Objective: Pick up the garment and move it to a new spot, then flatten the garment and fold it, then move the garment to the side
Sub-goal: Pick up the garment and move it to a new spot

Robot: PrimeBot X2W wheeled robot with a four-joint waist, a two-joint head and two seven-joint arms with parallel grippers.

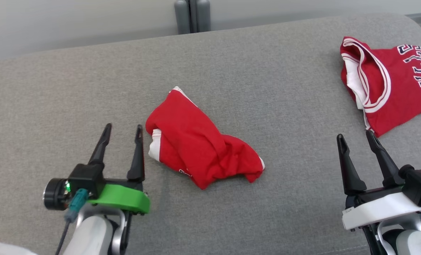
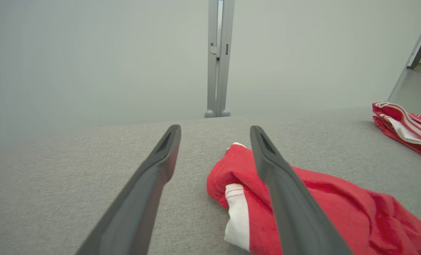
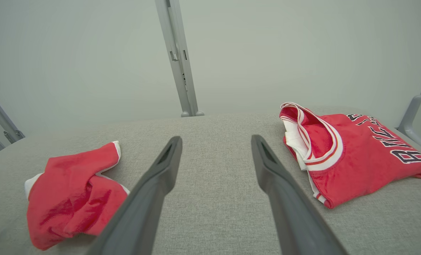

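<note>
Garment (image 1: 199, 148) just beside left claw (image 1: 123, 125)

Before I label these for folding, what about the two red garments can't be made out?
Crumpled garment: type and shape, hidden by its own folds, every view.
Left gripper finger covers part of it, left wrist view.
Its white print, head view: too small to read.
Jersey: lettering cut by right edge, head view.
</note>
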